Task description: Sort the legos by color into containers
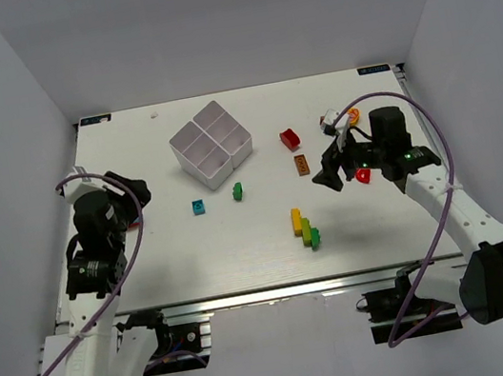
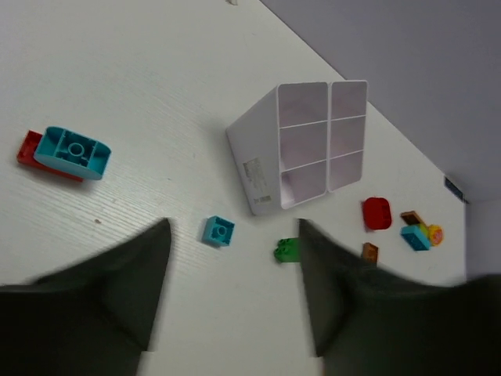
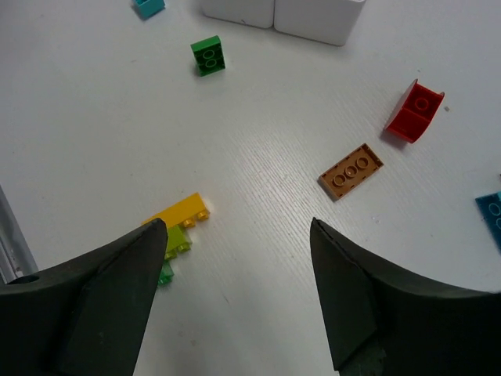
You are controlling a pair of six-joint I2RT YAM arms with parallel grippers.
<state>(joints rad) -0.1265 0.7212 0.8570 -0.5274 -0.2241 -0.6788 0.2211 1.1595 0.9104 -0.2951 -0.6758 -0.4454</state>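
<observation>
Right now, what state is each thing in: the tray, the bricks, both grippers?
White tray, upright, nothing seen in its compartments.
Left gripper, open, holding nothing.
Right gripper, open, holding nothing.
Small blue brick, loose on the table.
Green brick, loose on the table.
Yellow and green bricks, stuck together, on the table.
Red brick, loose on the table.
Orange plate, flat, studs down.
</observation>
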